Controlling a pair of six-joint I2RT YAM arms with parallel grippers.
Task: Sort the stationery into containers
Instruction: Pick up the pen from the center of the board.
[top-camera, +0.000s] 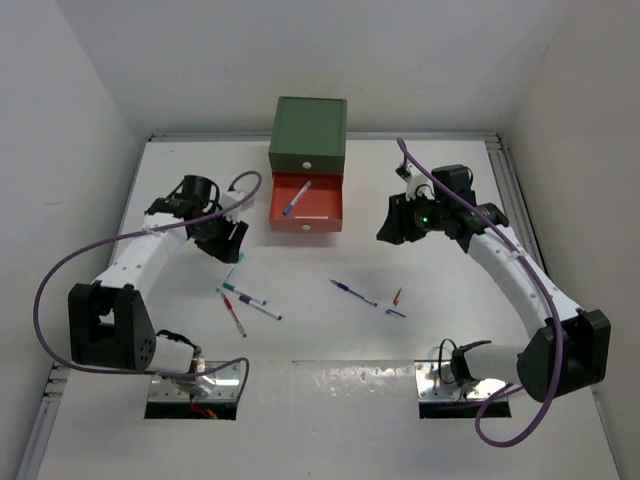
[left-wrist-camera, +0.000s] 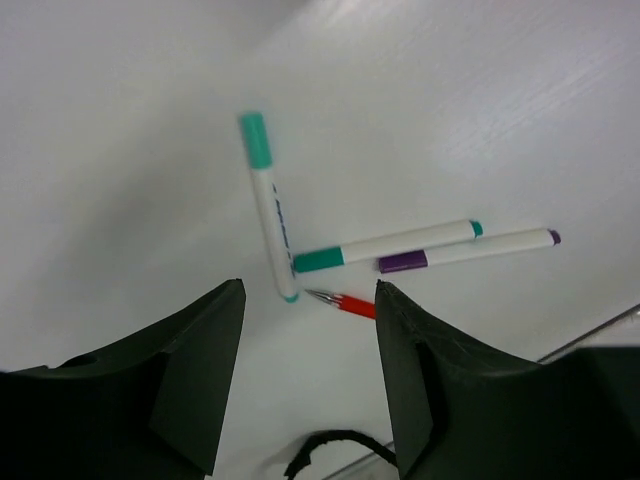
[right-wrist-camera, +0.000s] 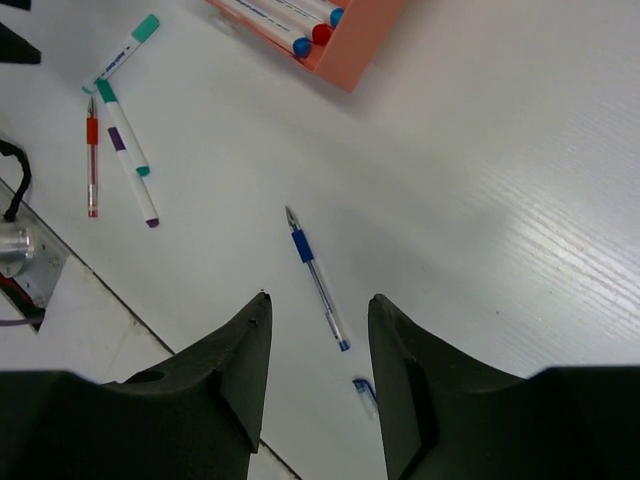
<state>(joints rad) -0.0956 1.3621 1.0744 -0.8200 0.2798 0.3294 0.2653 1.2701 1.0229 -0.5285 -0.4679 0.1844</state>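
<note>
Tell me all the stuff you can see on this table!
green drawer: one, dark green, shut, back of the table
orange-red drawer: one, pulled open in front of the green one
pens in drawer: at least three, white, blue or red tips
teal markers: two, white with teal caps, left side
purple marker: one, white with purple cap, beside a teal one
red pen: one, near those markers
blue pen: one, middle of the table
small pieces: two, one red and one blue, right of the blue pen
table: one, white
left arm: white, jaws open over the markers
right arm: white, jaws open over bare table behind the blue pen
</note>
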